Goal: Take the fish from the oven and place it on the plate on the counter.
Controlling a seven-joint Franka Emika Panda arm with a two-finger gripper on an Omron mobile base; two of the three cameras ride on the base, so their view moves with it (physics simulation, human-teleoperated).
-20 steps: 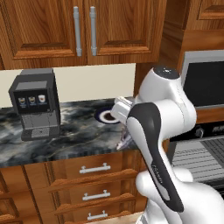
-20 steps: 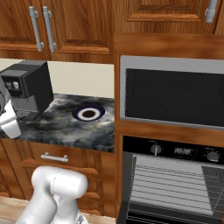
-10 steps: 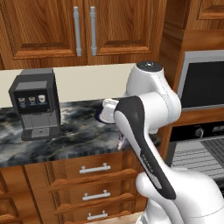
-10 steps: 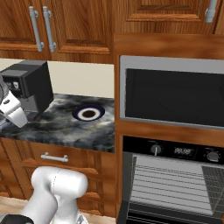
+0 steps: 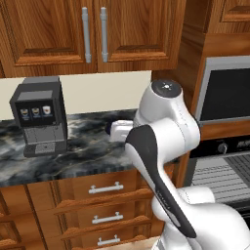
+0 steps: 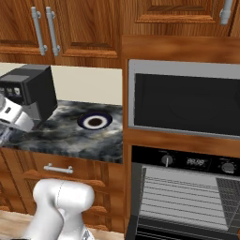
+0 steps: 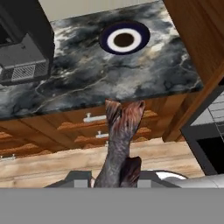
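Observation:
In the hand view my gripper (image 7: 119,176) is shut on the fish (image 7: 120,131), a grey-brown body whose forked tail points up toward the counter's front edge. The plate (image 7: 124,39), with its dark-blue rim, white ring and dark centre, lies bare on the dark marble counter (image 7: 109,83) beyond the tail. From the right base view the plate (image 6: 95,122) sits near the counter's (image 6: 65,138) right end, and my hand is at the far left edge. The oven (image 6: 185,187) with its wire racks stands lower right, also oven (image 5: 222,168).
A black coffee machine (image 5: 39,117) stands on the counter's left part, also coffee machine (image 6: 29,91). A silver-framed dark glass appliance (image 6: 187,101) sits above the oven. Wooden drawers (image 5: 105,188) run below the counter and wall cabinets (image 5: 93,31) hang above it.
The arm has swung over the counter side, its elbow turning toward the wall. The hand at the right base view's left edge has risen a little with the fish still held.

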